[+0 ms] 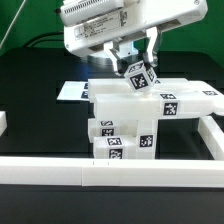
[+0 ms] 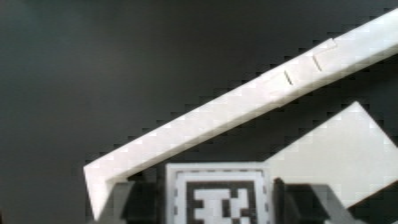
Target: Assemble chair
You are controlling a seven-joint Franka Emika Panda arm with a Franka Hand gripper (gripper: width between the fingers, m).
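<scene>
Jaws clenched on 1 small leg block (image 1: 138, 76), tagged face outward and tilted. In the wrist view the same block (image 2: 222, 198) sits squarely between my 2 fingers (image 2: 121, 196), so I judge the grip secure. I carry it clear of the desk (image 1: 45, 130), at about 11 o'clock of the part-built chair (image 1: 150, 120), close over the upper edge of its slab (image 1: 170, 98) in the exterior view. The chair stands mid-desk as a stack of tagged white parts. The marker board (image 1: 72, 90) lies at its 10 o'clock, and border rails (image 1: 60, 172) fence it from 3 round to 9 o'clock. Carrying the block high probably spares the stack a knock while I line it up. The tilt suggests its mating face is not yet square to the slab. Whether block and slab already touch, I cannot tell.
</scene>
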